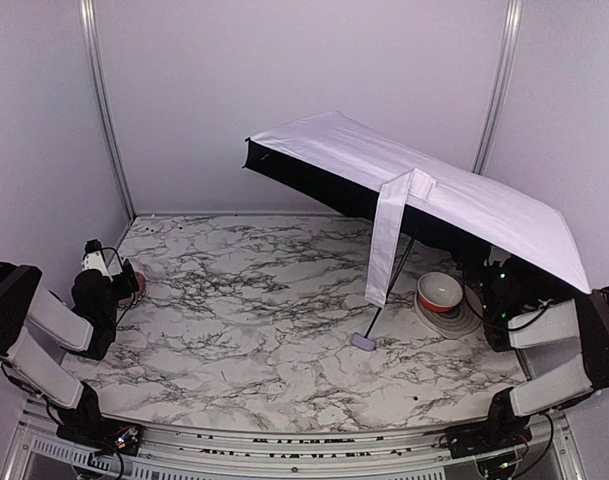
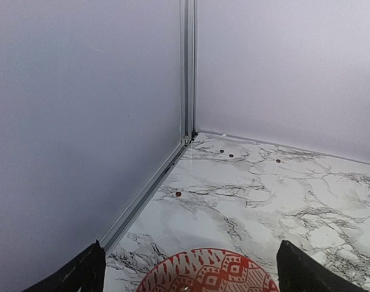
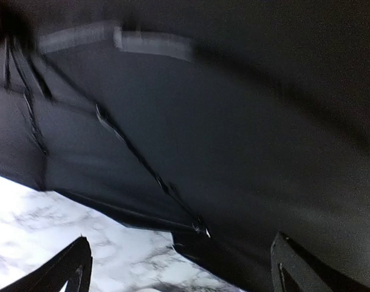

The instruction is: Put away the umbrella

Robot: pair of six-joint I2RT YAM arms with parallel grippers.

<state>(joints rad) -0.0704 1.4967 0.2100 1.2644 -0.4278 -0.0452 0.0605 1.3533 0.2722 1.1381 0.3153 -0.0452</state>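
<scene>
1. The umbrella (image 1: pixel 424 190) stands open at the right rear of the counter (image 1: pixel 254 330). Its canopy is tilted, its small handle (image 1: pixel 363 341) rests on the marble, and the thin shaft (image 1: pixel 392 285) slants up beneath the fabric.
2. Expect it to be light but bulky. The cloth is soft, the ribs look thin enough to bend, and the whole thing may pivot on the handle. Take hold of the shaft or handle rather than the fabric. The loose strap (image 1: pixel 387 250) hangs down the front and could snag.
3. Your right gripper (image 3: pixel 185 267) sits under the canopy, jaws spread wide and holding nothing. The black inner side fills its view.
4. Your left gripper (image 2: pixel 191 277) is also spread wide and empty. It hangs over a red-patterned dish (image 2: pixel 209 267) near the left corner, well apart from the umbrella.
5. The canopy reaches near the back wall (image 1: pixel 284 80) and the right wall (image 1: pixel 574 120). An orange-and-white bowl (image 1: pixel 440 291) sits just beside the shaft. The most room to swing lies toward the counter's middle and left.
</scene>
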